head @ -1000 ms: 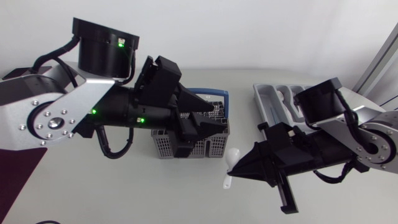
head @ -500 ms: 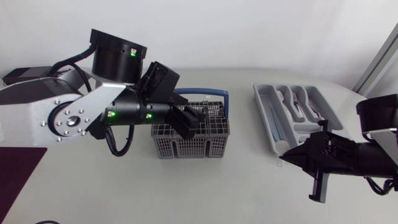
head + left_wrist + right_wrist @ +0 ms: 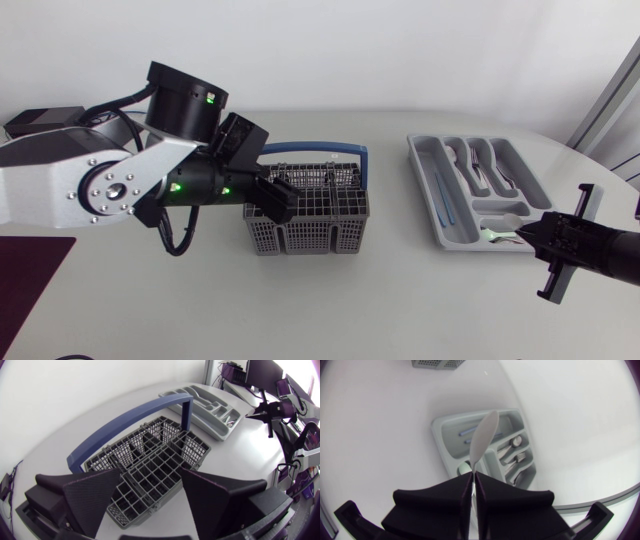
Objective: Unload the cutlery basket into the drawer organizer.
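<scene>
The grey mesh cutlery basket (image 3: 320,222) with a blue handle (image 3: 330,150) stands mid-table; its compartments (image 3: 150,467) show no cutlery. My left gripper (image 3: 283,203) hangs over the basket's left end, its fingers (image 3: 95,495) wide apart with nothing held. The grey drawer organizer (image 3: 415,160) lies to the right with forks and spoons in its slots. At the organizer's near right corner my right gripper (image 3: 538,236) is shut on a white spoon (image 3: 503,236). In the right wrist view the spoon (image 3: 484,435) sticks out ahead over the organizer (image 3: 442,435).
A dark purple mat (image 3: 25,270) lies at the table's front left. The table's curved edge (image 3: 600,150) runs close behind the organizer on the right. Bare tabletop stretches between the basket and the organizer.
My right arm carried the white spoon from beside the basket rightward to the organizer's near corner. My left gripper drew back leftward across the basket.
</scene>
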Controlling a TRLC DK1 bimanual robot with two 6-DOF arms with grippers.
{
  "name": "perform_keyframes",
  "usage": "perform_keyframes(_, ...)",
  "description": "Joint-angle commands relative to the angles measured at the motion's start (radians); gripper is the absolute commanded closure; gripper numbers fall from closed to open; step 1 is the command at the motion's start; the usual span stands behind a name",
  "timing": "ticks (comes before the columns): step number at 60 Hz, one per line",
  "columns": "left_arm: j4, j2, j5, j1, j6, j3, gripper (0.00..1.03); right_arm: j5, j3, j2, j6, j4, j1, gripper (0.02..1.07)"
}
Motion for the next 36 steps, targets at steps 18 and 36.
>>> perform_keyframes(18,-0.014,-0.061,-0.011,0.024,-0.015,-0.072,0.05,0.137,-0.035,0.377,-0.11,0.416,-0.071,1.01)
perform_keyframes(36,-0.014,-0.083,-0.013,0.034,-0.006,-0.096,0.05,0.232,-0.044,0.55,-0.116,0.617,-0.031,0.83)
